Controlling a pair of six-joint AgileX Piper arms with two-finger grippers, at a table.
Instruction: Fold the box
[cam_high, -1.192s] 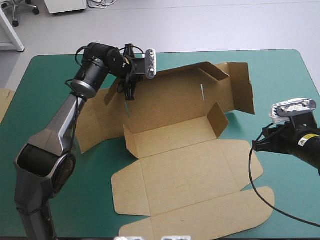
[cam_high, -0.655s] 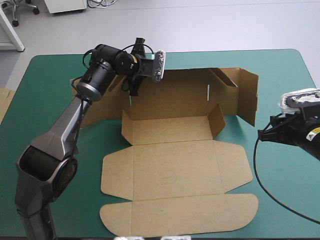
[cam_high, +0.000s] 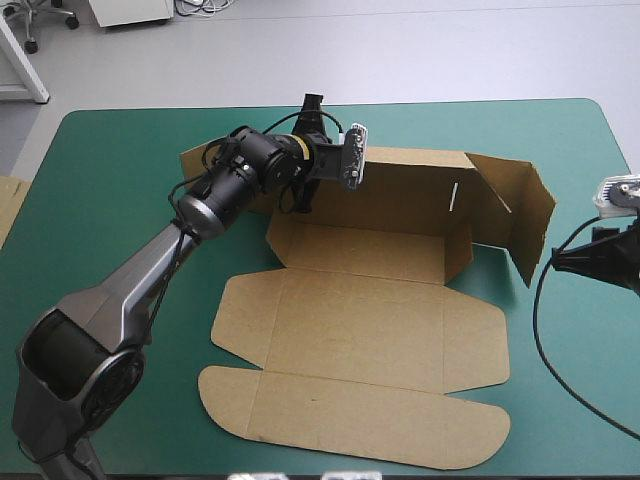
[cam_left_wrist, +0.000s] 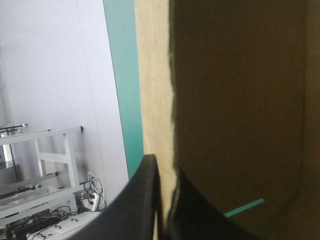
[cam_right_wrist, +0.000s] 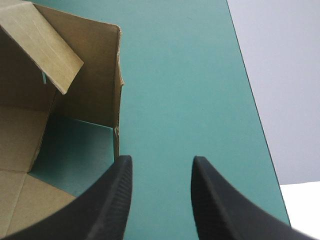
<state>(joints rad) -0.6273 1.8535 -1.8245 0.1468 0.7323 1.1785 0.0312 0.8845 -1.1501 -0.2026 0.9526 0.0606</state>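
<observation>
The brown box (cam_high: 360, 320) lies in the middle of the teal-green table as a cut sheet, its lid flat toward the near edge. Its long back wall (cam_high: 410, 195) stands raised, and an end flap (cam_high: 525, 215) juts out at the right. My left gripper (cam_high: 306, 192) is near the middle of that wall. In the left wrist view its black fingers (cam_left_wrist: 167, 175) are pinched on the board's edge (cam_left_wrist: 240, 100). My right gripper (cam_high: 572, 262) hovers off the box's right side. It stands open (cam_right_wrist: 160, 170) over bare cover, with the end flap (cam_right_wrist: 92, 90) ahead and to one side.
More brown board (cam_high: 8, 208) shows at the table's left edge. Bare teal-green cover (cam_high: 110, 200) lies left of the box and along the right edge (cam_right_wrist: 200, 75) under my right gripper.
My left gripper has moved right with the back wall, which now stands more upright. The whole box has shifted and turned. My right gripper has drawn back to the right.
</observation>
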